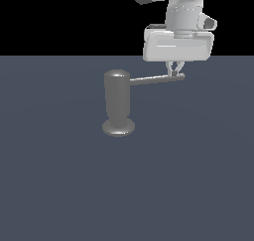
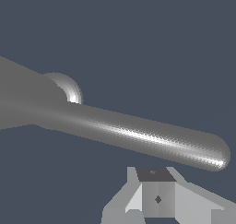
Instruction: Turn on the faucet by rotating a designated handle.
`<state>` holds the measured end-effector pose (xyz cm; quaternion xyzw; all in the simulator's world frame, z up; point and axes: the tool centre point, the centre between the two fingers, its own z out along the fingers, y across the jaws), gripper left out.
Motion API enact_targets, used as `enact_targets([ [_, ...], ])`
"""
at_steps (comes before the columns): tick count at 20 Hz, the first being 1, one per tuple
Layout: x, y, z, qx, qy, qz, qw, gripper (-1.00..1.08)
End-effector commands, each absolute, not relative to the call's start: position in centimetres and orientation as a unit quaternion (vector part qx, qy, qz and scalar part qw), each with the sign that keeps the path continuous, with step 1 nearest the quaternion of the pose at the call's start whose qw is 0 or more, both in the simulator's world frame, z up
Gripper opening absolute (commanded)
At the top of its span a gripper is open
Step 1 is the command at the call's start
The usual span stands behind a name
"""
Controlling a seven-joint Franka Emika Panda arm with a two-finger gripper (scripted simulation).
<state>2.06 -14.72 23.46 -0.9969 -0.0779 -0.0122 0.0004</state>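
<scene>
The faucet (image 1: 117, 103) is a glossy grey upright cylinder on a flared round base, standing on the dark floor. Its handle (image 1: 156, 79), a thin grey rod, juts toward the exterior view's right. My white gripper (image 1: 174, 73) hangs above the rod's far end with its fingers pressed together, their tips at the rod's tip. In the wrist view the handle (image 2: 138, 135) runs across the picture from the faucet (image 2: 18, 98). There the shut gripper (image 2: 156, 181) sits beside the rod near its rounded end, and the rod is not between the fingers.
A flat dark blue-grey floor (image 1: 59, 185) spreads all around the faucet. No other objects show in either view.
</scene>
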Motion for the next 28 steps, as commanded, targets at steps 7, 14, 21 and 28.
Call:
enact_targets([
  [7,3.5,-17.7,22.1,-0.998,-0.063,-0.001,0.0,-1.0],
  [14,5.6,-15.2,23.4,-0.997,-0.079,-0.011,0.002,-1.0],
  [21,7.5,-14.8,23.2,-0.997,-0.077,-0.009,0.002,-1.0],
  [28,9.4,-14.5,23.0,-0.997,-0.075,-0.008,0.001,-1.0],
])
